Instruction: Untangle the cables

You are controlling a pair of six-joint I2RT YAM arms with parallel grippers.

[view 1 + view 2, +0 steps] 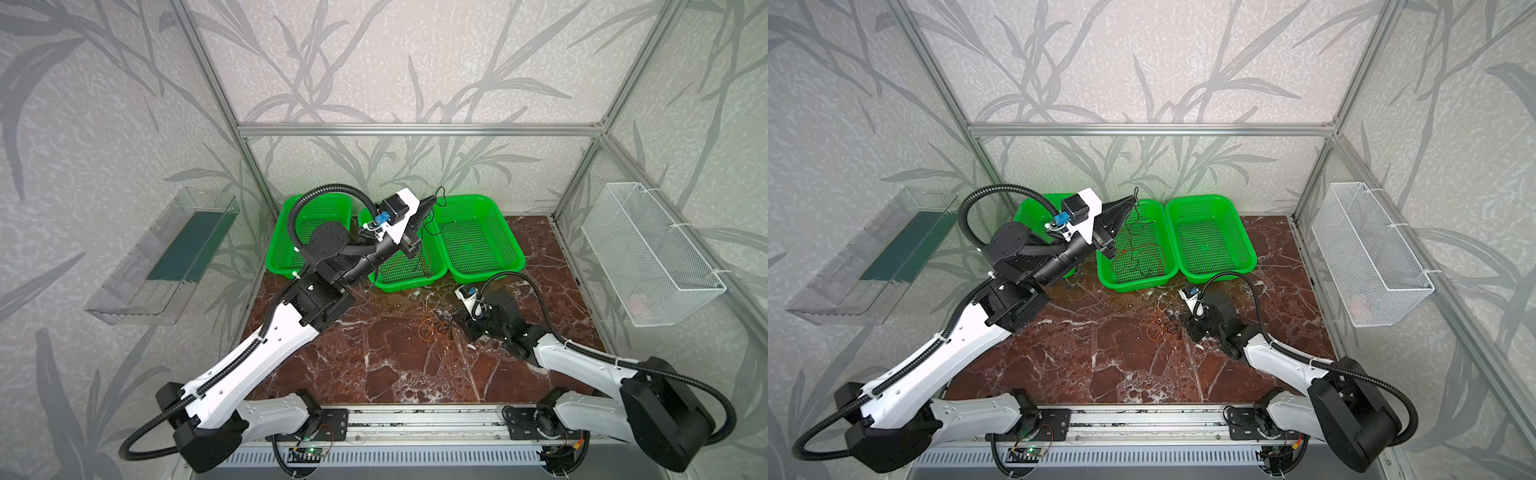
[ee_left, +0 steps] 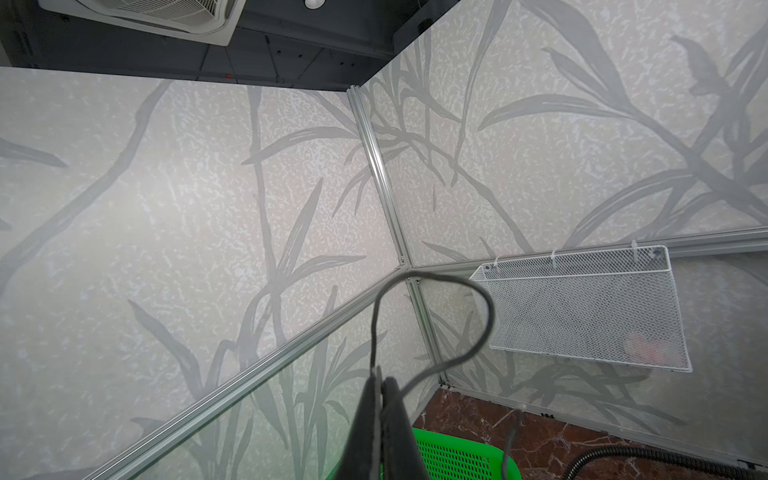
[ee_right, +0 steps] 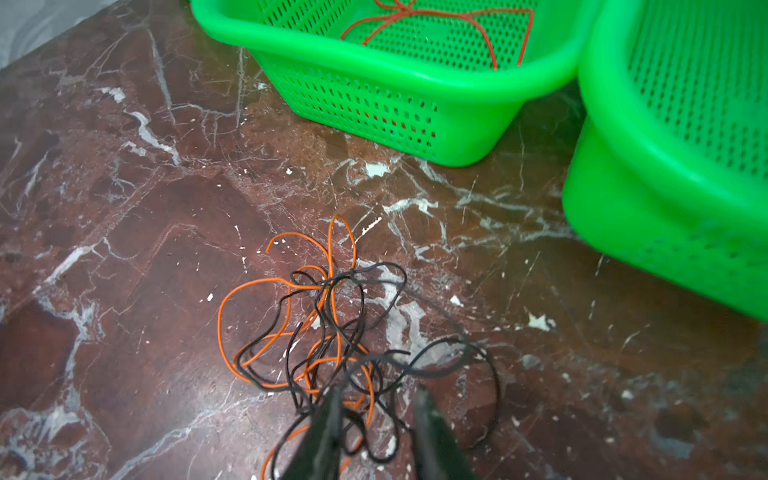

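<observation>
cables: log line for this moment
left gripper: shut on black cable, high | right gripper: open over tangle | red cable: in middle basket

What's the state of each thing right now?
Left gripper: shut on black cable, raised over middle basket.
Right gripper: open, above tangle.
Tangle: orange and black cables, knotted on table.
Red cable: loose in middle basket.
</observation>
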